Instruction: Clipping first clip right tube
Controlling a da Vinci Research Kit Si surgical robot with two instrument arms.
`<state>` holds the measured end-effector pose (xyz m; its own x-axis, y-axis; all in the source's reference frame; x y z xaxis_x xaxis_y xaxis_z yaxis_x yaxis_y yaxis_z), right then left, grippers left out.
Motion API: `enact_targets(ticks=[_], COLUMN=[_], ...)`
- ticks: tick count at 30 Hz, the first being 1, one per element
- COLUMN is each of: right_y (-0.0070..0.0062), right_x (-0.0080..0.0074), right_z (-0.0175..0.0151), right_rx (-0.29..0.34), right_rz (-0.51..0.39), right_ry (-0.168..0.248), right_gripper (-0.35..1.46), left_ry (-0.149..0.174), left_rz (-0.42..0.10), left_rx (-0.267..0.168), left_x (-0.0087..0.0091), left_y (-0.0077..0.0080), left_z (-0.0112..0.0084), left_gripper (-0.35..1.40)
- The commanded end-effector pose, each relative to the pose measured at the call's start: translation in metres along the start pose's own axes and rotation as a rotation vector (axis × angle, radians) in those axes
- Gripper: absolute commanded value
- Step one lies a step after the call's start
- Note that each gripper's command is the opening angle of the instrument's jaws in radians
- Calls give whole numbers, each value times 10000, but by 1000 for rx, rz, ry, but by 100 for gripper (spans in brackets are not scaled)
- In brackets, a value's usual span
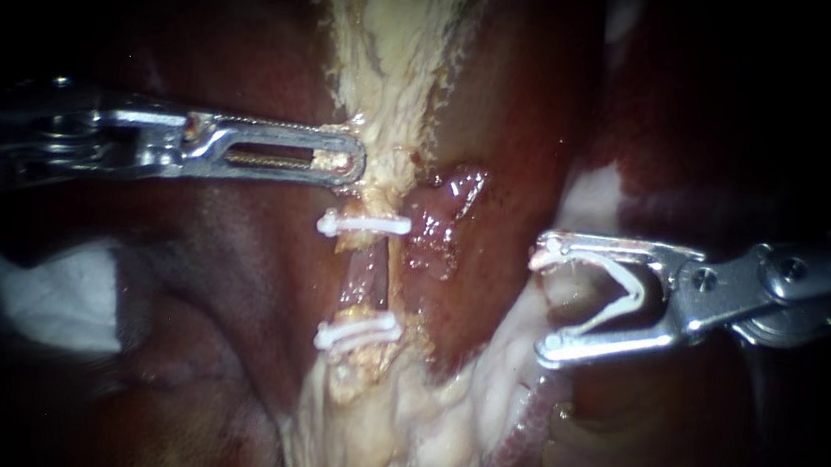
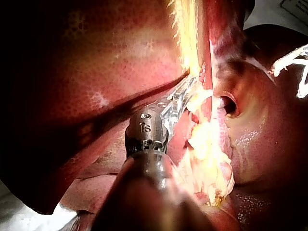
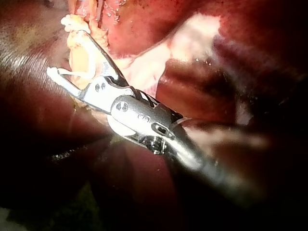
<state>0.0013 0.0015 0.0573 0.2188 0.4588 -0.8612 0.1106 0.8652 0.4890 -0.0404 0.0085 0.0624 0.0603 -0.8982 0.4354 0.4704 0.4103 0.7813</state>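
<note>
A reddish tube (image 1: 363, 277) runs down the middle and carries two white clips, one upper (image 1: 364, 224) and one lower (image 1: 357, 331). My left instrument (image 1: 346, 162) comes in level from the left, its slotted jaws shut on the pale gallbladder tissue (image 1: 391, 51) just above the upper clip. In the left wrist view these jaws (image 2: 185, 94) reach into the same pale strand. My right instrument (image 1: 538, 302) stands to the right of the tube, with an open white clip (image 1: 621, 292) seated between its spread jaws. A pale strand (image 1: 510, 357) lies at their mouth. The right wrist view shows the loaded jaws (image 3: 57, 46).
Dark red liver (image 1: 231, 278) surrounds the field on both sides. A raw red patch (image 1: 442, 216) sits between the clipped tube and my right instrument. White gauze (image 1: 59, 298) lies at the left under the left shaft.
</note>
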Motion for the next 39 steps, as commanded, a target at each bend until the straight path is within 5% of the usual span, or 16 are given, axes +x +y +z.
enact_targets(ticks=[1, 9, 23, 30, 39], right_y=[0, -2, -5, 0, 4], right_x=[0, 0, -15, -15, -27], right_z=[0, 2, 34, 48, 86], right_rx=[0, 0, 4, 7, 21], right_rz=[0, -1, 69, 88, 115], right_ry=[0, 0, -32, -31, -47], right_gripper=[60, 60, 60, 60, 60], left_ry=[0, 3, -43, -59, -63], left_rz=[0, -5, -45, -56, -56], left_rx=[0, 5, 41, 38, 40], left_x=[0, -6, -35, -50, -47], left_y=[0, -6, -40, -40, -46], left_z=[0, -12, -54, -73, -85], left_gripper=[-35, -35, -35, -35, -35])
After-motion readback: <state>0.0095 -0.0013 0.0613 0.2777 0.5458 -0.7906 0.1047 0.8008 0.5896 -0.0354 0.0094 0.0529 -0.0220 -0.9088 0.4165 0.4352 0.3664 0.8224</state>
